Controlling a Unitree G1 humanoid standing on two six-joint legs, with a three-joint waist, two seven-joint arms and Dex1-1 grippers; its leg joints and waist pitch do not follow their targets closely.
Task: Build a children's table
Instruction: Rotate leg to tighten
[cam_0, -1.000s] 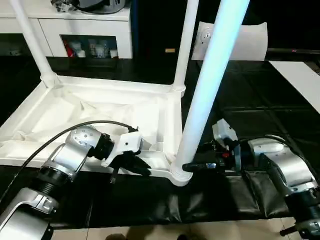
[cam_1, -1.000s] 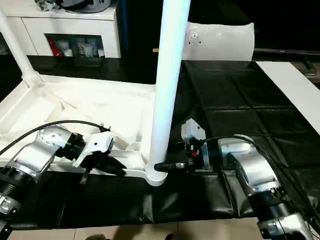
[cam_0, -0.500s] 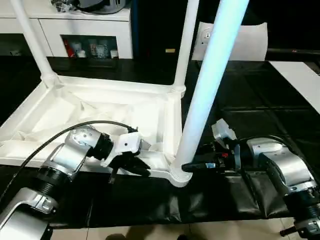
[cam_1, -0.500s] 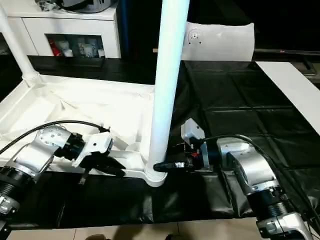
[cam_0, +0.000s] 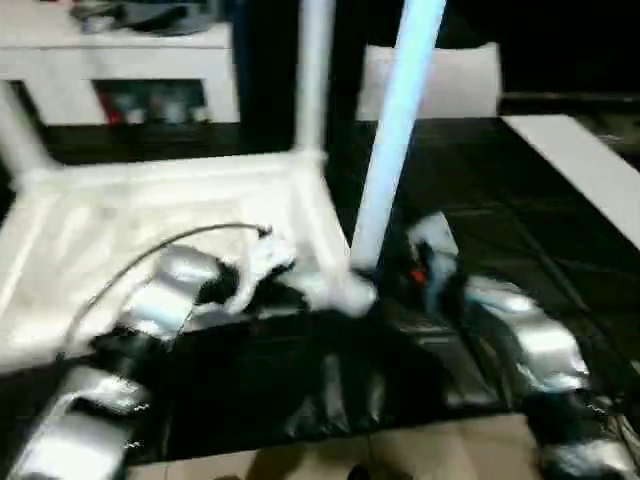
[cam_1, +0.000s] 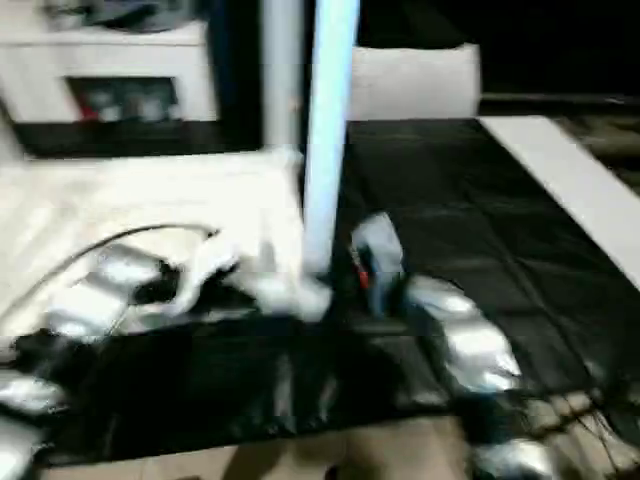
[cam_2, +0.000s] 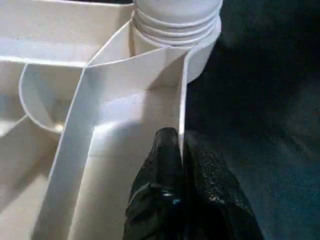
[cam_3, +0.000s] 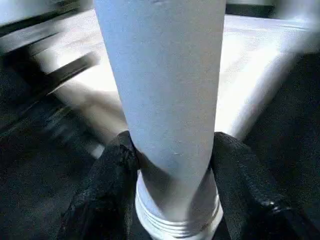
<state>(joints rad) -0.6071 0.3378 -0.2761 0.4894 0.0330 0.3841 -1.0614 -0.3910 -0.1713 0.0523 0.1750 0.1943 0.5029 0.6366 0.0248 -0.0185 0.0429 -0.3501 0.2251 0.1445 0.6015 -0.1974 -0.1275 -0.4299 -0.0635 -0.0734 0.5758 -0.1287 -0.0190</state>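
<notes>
Children's table (cam_0: 150, 215) upside down on black-covered work surface (cam_1: 480, 210), ribbed underside up, white moulded plastic throughout.

Left gripper (cam_2: 177, 150): fingers pressed together on thin outer rim wall of tabletop, one finger either side of the wall, pinching it. Corner socket (cam_2: 177, 30) just ahead of fingertips along that same rim, ringed collar of a leg seated in it. Curved rib and straight ribs to inner side of the jaws; black cover to outer side.

Near leg (cam_0: 395, 130): upright in that corner, between the two grippers, long, round, tapered, bluish-white in the light. Another leg (cam_0: 312, 75) standing in far corner beyond it; a third leg (cam_0: 15, 135) partly visible at far left corner. Fourth not made out.

Right gripper (cam_3: 170, 150): jaws about half open and closed round base of near leg, one black finger (cam_3: 112, 175) each side, ribbed collar just below fingertips. Leg held, not loose between pads.

Handling, as judged: light for its bulk, stiff, hollow-looking; smooth glossy skin likely slippery under rubber pads. Rim wall thin, may flex if pinched hard or levered. Leg best taken low, near collar, where push or twist goes straight into socket; high grip would lever and tip. Top best steadied at rim close to the working corner, as now.

White cabinet (cam_0: 130, 75) behind, shelves with small items.
</notes>
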